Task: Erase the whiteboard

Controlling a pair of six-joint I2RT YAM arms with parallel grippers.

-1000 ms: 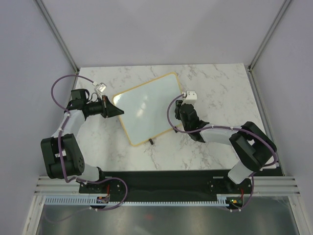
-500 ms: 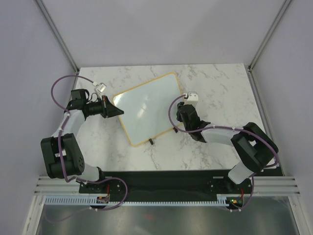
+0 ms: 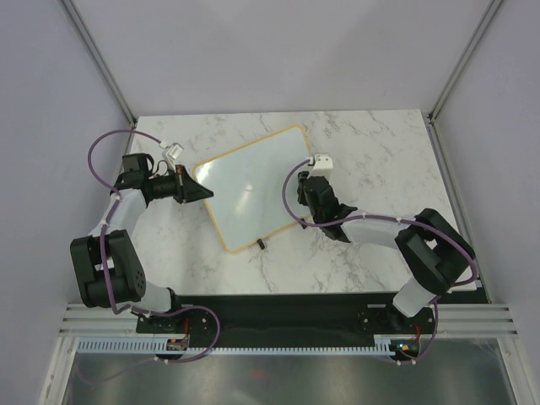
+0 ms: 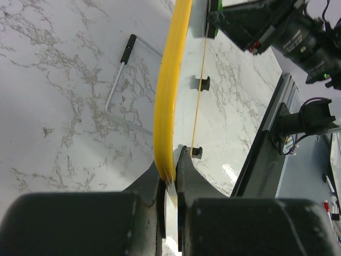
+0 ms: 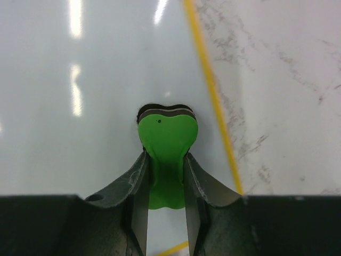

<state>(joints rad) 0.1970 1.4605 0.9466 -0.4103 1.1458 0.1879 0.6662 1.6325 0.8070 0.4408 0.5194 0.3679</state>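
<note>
The whiteboard point(image 3: 253, 186) lies askew in the middle of the marble table, with a yellow frame and no writing that I can see. My left gripper point(image 3: 201, 191) is shut on its left edge; in the left wrist view the fingers point(image 4: 169, 176) clamp the yellow frame point(image 4: 168, 90). My right gripper point(image 3: 302, 187) is over the board's right part, shut on a green eraser point(image 5: 168, 136) that presses on the white surface point(image 5: 80, 106) just inside the frame point(image 5: 213, 96).
A bent wire stand point(image 4: 120, 90) and two black feet point(image 4: 201, 82) show under the board. Marble table point(image 3: 380, 143) extends right of the board. Grey walls and metal posts point(image 3: 101, 59) bound the back. The black base rail point(image 3: 278, 312) runs along the near edge.
My right gripper with the eraser has shifted a little left and away, further onto the board. The left gripper and the board have not moved.
</note>
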